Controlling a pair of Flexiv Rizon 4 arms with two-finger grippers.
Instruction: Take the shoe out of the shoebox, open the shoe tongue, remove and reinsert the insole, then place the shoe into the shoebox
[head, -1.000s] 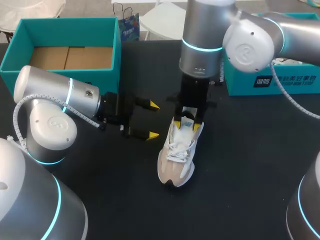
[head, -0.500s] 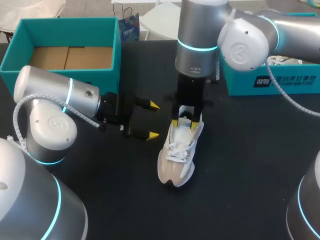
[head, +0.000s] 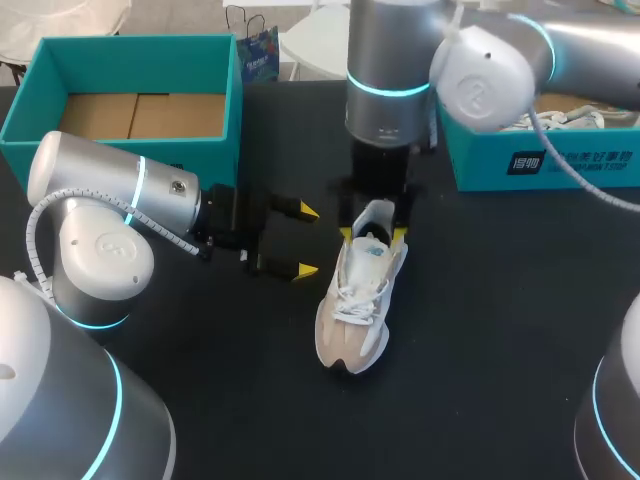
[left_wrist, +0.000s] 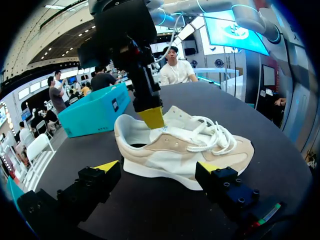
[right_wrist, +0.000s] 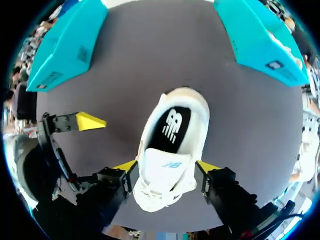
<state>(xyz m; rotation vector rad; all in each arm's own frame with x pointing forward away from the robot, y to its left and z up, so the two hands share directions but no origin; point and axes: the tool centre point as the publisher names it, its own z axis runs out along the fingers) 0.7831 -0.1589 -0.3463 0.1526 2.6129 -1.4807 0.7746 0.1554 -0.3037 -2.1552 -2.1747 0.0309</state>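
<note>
Two spread-fingered grippers: right gripper (head: 372, 236) straddles the shoe (head: 352, 310), left gripper (head: 305, 240) just beside it, shoebox (head: 237, 110) well apart.

R shoebox (head: 545, 160) cut off by edge; R hand (head: 373, 236) grip on shoe (head: 350, 320) unclear.

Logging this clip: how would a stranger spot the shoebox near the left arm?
On the black table, look to the far left corner. The teal shoebox there shows a bare brown cardboard floor, unlike the teal box at far right, which holds pale contents.
</note>
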